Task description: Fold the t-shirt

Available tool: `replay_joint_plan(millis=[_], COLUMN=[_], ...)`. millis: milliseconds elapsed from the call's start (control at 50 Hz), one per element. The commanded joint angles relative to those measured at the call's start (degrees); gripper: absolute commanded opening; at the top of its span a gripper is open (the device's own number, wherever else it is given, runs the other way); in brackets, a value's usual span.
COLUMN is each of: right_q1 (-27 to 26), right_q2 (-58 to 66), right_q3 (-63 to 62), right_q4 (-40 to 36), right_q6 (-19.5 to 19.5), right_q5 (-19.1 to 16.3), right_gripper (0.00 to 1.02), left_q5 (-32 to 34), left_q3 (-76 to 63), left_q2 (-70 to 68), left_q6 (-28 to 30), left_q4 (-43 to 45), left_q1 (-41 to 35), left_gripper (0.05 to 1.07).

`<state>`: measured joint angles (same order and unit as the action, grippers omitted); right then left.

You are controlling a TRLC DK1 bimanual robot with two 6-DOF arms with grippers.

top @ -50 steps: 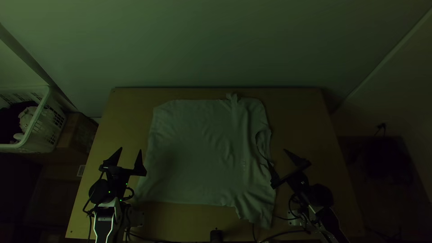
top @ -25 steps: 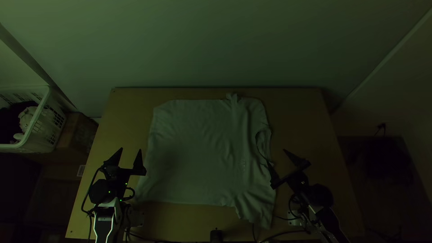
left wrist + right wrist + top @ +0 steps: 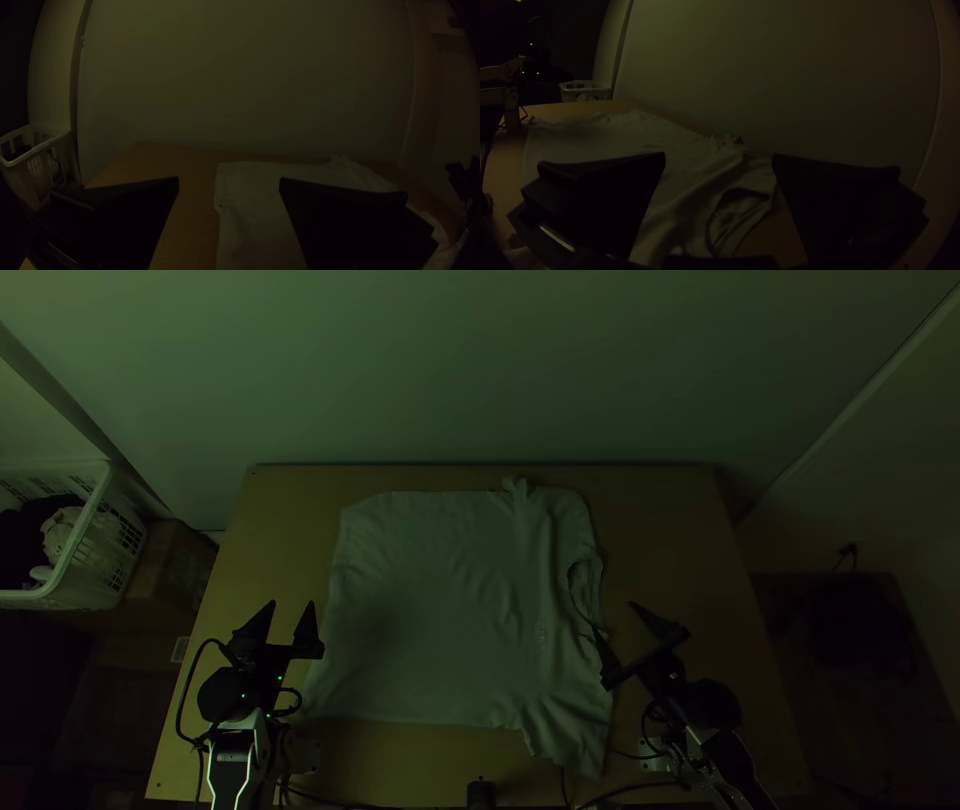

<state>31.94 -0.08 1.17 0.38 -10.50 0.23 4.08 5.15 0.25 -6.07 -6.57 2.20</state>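
Probably light, limp, easily creased: pale cloth t-shirt (image 3: 450,610), best pinched by left corners (image 3: 352,514). Black flat-fingered left hand (image 3: 291,603), matching right hand (image 3: 613,616) both spread.

The top view's left edge crops the laundry basket (image 3: 82,525). I can't read the small marks (image 3: 541,638) on the t-shirt (image 3: 430,600).

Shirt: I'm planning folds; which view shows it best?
Top view: the shirt lies spread, nearly unobstructed. Left wrist view: partly behind left end effector. Right wrist view: its opening closer, some cloth behind right end effector.
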Motion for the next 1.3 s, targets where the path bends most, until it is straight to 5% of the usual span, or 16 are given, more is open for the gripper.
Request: replay_joint_plan(millis=[0,140,400,740,1280], right_q1=[1.7,2.4,-2.1,-3.2,-3.6], right_q2=[0.0,-0.1,-0.1,2.6,29.5], right_q3=[-0.7,-0.7,-0.6,3.0,21.6], right_q4=[-1.3,-1.2,-1.4,-3.1,-6.1], right_q6=[0.7,3.5,-3.0,-4.1,-4.0], right_q5=[0.4,0.5,1.4,7.6,7.6], right_gripper=[0.98,0.98,0.97,0.97,0.98], left_q5=[0.7,0.2,0.2,-2.0,-2.2], left_q3=[-2.0,-2.0,-2.1,-1.6,15.7], left_q2=[-0.3,-0.3,-0.3,-0.2,23.9], left_q6=[-1.3,4.8,7.9,15.9,20.7], left_q4=[-2.7,-2.9,-2.4,2.5,3.5], left_q1=[-0.3,0.2,-0.3,0.4,-0.2], left_gripper=[1.02,1.02,1.02,1.01,1.02])
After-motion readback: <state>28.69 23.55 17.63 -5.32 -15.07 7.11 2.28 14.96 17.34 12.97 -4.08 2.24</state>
